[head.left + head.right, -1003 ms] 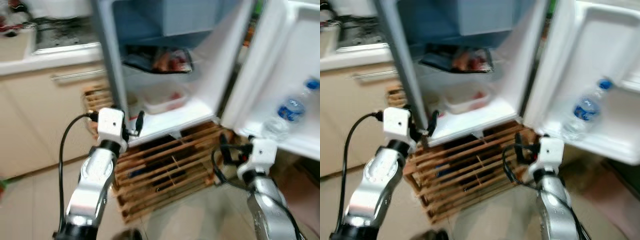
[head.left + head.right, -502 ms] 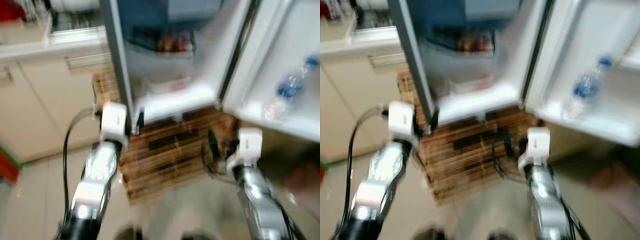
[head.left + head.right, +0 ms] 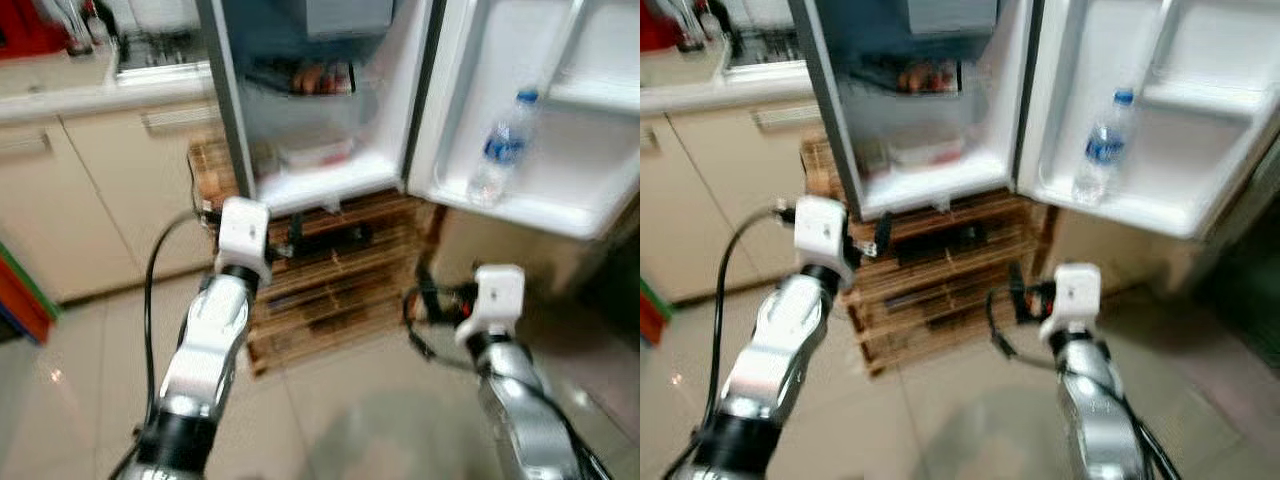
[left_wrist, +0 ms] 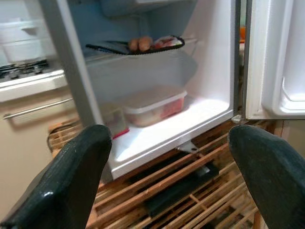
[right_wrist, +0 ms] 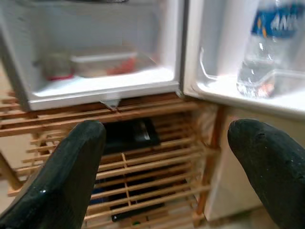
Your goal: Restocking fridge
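Observation:
The fridge (image 3: 322, 186) stands open on a slatted wooden stand (image 3: 340, 275). Its door (image 3: 590, 150) is swung out to the right with a water bottle (image 3: 497, 150) upright in the lower door shelf. Inside, a black tray of food (image 4: 138, 45) rests on a shelf, and a clear lidded container (image 4: 152, 105) sits on the bottom next to a small jar (image 4: 114, 120). My left gripper (image 4: 169, 138) is held out in front of the fridge's lower edge, open and empty. My right gripper (image 5: 167, 133) hovers lower, before the stand and below the door, also open and empty.
Beige cabinets (image 3: 90, 190) and a counter with a stove (image 3: 160, 55) run along the left of the fridge. A red and green object (image 3: 18, 300) stands on the tiled floor at far left. Dark space lies to the right, behind the door.
The whole picture has shifted and the fridge now looks smaller and farther off, so the camera has moved back. Both arms are still held out in front. The blur has eased.

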Tool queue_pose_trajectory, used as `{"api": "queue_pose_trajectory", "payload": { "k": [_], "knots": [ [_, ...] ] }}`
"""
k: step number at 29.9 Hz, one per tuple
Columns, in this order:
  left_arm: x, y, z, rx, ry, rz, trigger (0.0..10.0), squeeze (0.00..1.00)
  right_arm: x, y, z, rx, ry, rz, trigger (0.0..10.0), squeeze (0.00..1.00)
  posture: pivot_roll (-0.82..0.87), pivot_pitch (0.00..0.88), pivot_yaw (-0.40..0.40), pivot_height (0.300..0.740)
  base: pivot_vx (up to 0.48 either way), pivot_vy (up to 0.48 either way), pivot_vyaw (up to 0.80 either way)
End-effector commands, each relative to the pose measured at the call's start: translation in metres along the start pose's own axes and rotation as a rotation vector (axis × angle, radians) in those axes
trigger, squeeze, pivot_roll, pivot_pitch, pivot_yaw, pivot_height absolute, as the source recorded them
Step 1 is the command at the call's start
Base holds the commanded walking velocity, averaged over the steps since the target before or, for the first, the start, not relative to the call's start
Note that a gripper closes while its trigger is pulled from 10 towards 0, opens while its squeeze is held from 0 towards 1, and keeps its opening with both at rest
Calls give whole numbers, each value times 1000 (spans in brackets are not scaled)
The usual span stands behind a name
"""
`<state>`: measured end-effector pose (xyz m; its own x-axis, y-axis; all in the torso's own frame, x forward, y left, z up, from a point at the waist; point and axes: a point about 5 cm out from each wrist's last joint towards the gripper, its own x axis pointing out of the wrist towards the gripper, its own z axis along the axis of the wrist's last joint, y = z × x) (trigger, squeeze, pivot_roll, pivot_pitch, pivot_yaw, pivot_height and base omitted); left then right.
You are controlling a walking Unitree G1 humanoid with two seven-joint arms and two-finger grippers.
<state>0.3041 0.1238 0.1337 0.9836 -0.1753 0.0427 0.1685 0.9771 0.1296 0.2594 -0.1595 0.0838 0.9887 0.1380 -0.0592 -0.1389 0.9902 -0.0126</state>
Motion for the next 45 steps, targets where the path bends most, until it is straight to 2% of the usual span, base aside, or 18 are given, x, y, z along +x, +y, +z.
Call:
{"api": "queue_pose_trajectory", "payload": {
  "k": [1, 8, 17, 23, 24, 29, 45],
  "knots": [
    [2, -3, -1, -1, -2, 2, 10000, 0, 2, -2, 5, -29, -15, 9, 10000, 0, -89, 0, 9, 740, 0, -458, 575],
    [4, -2, -2, 16, -10, 0, 10000, 0, 4, 8, 6, -44, -14, 74, 10000, 0, -82, 0, 1, 740, 0, -452, 559],
    [12, -4, -1, 8, -16, -1, 10000, 0, 11, 7, 7, -90, -7, 74, 10000, 0, -107, 0, 9, 740, 0, -439, 550],
    [15, -6, -1, 15, -17, 2, 10000, 0, 14, 6, 8, -89, -10, 62, 10000, 0, -98, 0, 12, 740, 0, -420, 521],
    [15, -6, -1, 17, -18, -2, 10000, 0, 14, 6, 8, -66, -16, 55, 10000, 0, -94, 0, 13, 740, 0, -420, 0],
    [8, -9, -9, 28, -1, -26, 10000, 0, 17, 9, 8, -80, -23, 67, 10000, 0, -91, 0, 18, 740, 99, -415, 0],
    [8, -6, -7, 37, -12, -10, 10000, 0, 18, 14, 6, -68, -22, 91, 10000, 0, -78, 0, 13, 740, 247, -409, 0]
  ]
}}
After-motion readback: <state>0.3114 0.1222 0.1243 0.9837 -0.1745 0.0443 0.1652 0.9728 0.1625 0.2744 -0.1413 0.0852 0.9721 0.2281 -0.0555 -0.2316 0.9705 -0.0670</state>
